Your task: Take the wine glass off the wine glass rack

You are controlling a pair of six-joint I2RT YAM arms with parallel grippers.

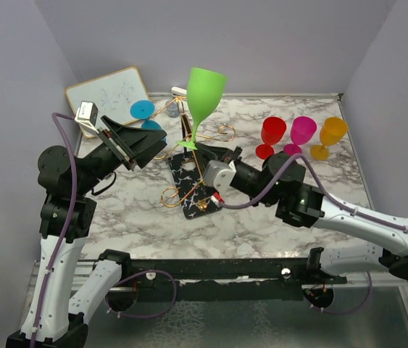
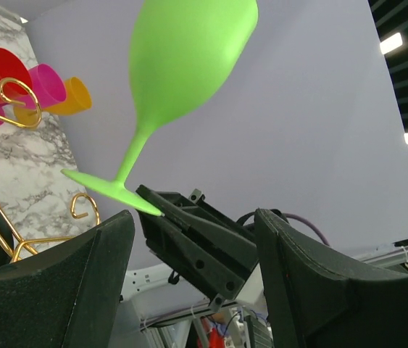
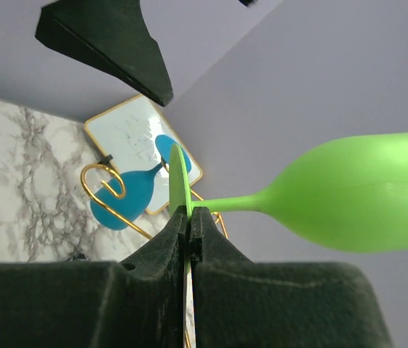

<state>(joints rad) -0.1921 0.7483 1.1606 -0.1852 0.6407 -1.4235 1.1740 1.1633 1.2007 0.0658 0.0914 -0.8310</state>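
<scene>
My right gripper (image 1: pixel 198 147) is shut on the flat foot of a green wine glass (image 1: pixel 206 93) and holds it upright in the air above the wine glass rack (image 1: pixel 190 183), a gold wire stand on a black speckled base. In the right wrist view the fingers (image 3: pixel 191 214) pinch the foot's rim and the bowl (image 3: pixel 356 192) points right. A blue wine glass (image 1: pixel 143 111) still hangs on the rack's left arm. My left gripper (image 1: pixel 148 143) is open and empty just left of the rack; its view shows the green glass (image 2: pixel 189 58) above and apart from it.
Red (image 1: pixel 272 133), pink (image 1: pixel 302 132) and orange (image 1: pixel 331 135) wine glasses stand in a row at the back right. A framed whiteboard (image 1: pixel 106 93) lies at the back left. Purple walls close in the marble table (image 1: pixel 283 221) on three sides.
</scene>
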